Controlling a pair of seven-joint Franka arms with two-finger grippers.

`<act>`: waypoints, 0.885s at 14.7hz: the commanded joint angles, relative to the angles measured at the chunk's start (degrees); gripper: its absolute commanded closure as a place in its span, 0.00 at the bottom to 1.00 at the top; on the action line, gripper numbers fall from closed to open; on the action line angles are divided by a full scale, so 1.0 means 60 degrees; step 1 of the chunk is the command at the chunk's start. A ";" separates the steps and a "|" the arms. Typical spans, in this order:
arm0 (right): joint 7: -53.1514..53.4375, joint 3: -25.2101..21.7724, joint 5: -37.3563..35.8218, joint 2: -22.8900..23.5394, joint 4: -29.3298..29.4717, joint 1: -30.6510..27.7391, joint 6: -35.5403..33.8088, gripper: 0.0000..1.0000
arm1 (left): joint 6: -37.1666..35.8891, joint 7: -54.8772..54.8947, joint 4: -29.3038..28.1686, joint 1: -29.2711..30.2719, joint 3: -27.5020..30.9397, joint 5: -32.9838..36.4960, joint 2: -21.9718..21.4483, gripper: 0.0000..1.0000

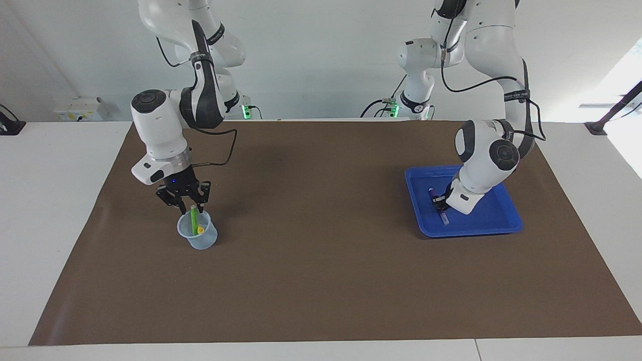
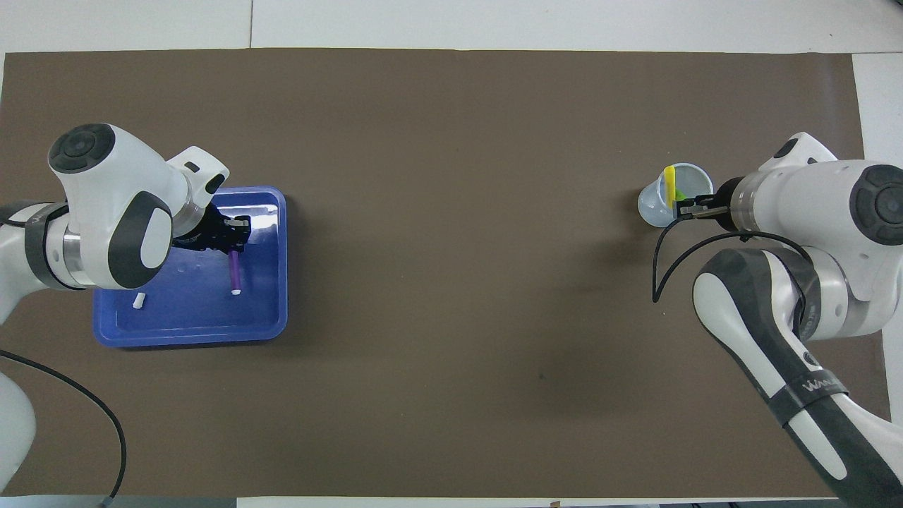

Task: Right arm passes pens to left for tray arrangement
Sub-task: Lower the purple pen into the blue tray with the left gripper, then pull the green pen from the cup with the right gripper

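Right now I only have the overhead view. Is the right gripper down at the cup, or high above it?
Observer: Down. The right gripper is at the top end of the green pen, just above the rim of the cup.
Operator: And the yellow one?
Observer: The yellow pen sits lower, its top inside the cup.
Operator: The left arm?
Observer: The left gripper is low in the tray, at the purple pen.

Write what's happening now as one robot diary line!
left gripper: at purple pen in tray | right gripper: around green pen in cup
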 commanded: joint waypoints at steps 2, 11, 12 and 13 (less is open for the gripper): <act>-0.0186 0.0051 -0.0189 -0.0123 -0.0112 -0.0096 0.0047 1.00 | 0.0155 0.0115 -0.0014 -0.0071 0.0066 0.0167 -0.0072 0.00; -0.0142 0.0080 -0.0189 -0.0809 0.2082 -0.0096 -0.3653 1.00 | -0.1439 0.0115 0.1844 -0.0100 0.0022 0.0109 -0.0467 0.00; -0.0142 0.0109 -0.0175 -0.0927 0.2390 -0.0081 -0.4182 1.00 | -0.1877 0.0086 0.2268 -0.0100 0.0022 0.0036 -0.0525 0.00; -0.0142 0.0138 -0.0145 -0.0986 0.2611 -0.0081 -0.4520 1.00 | -0.2389 -0.0002 0.2722 -0.0100 0.0022 -0.0212 -0.0599 0.00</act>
